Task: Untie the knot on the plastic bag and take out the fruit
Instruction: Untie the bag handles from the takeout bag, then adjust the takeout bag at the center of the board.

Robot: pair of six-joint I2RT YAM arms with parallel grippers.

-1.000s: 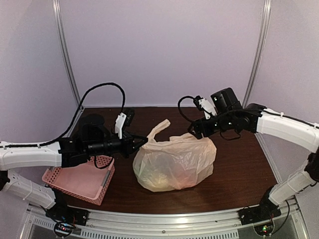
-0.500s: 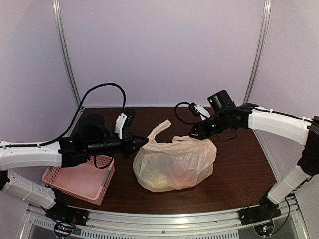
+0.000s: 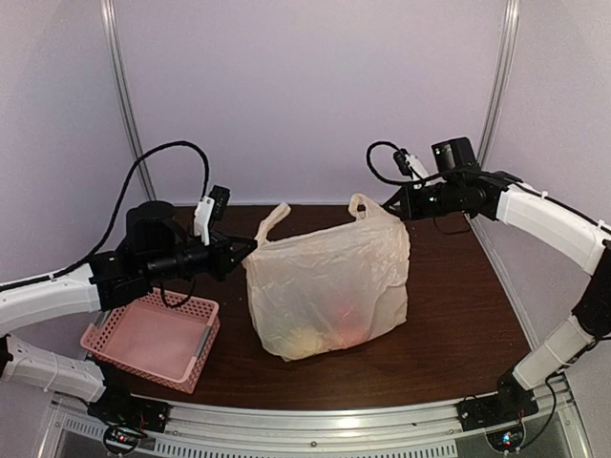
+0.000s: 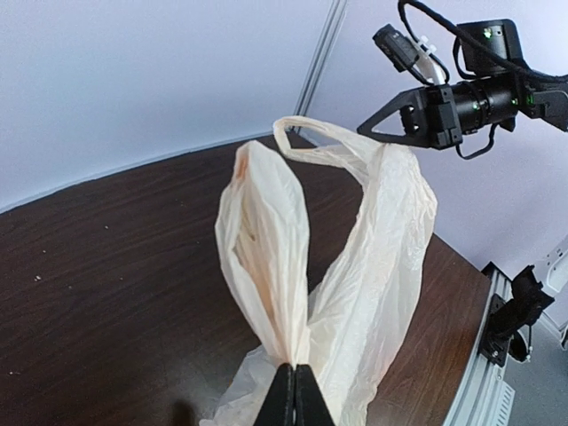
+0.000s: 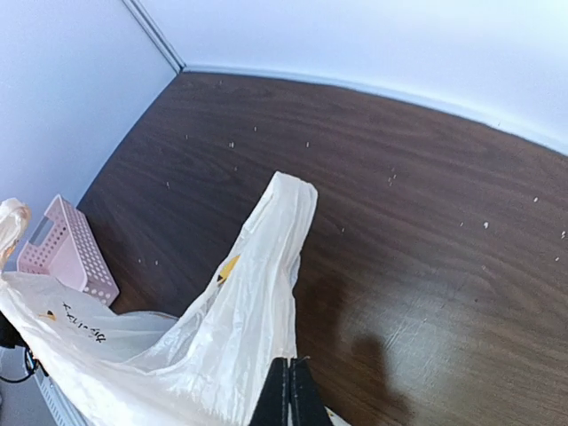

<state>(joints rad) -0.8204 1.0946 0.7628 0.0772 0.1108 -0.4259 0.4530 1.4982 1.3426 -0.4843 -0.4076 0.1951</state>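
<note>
At the far left a pink basket (image 3: 153, 339) sits on the dark table (image 3: 449, 315), near its front edge and under the left arm. The left gripper (image 3: 251, 245) reaches rightward above the basket's far corner, and the left wrist view shows its jaws pressed together on the gathered root of one handle (image 4: 262, 240) of the bag (image 3: 329, 286). That handle rises from the pinch as a tall, narrow loop. The bag hangs stretched between the two grippers in the middle of the table, its top edge pulled taut and roughly level, and its bottom seems to rest on the wood. Through the thin plastic low in the bag, the fruit (image 3: 346, 322) shows only as faint reddish and yellowish patches, and I cannot tell which fruit is which. The two handles stand apart, one at each top corner. The second handle (image 3: 363, 203) pokes up just beside the right gripper (image 3: 391, 203), which comes in from the right at the bag's far upper corner. The right wrist view shows its jaws closed tight on a fold of the bag just below that handle, with small yellow-orange print marks on the plastic nearby.
</note>
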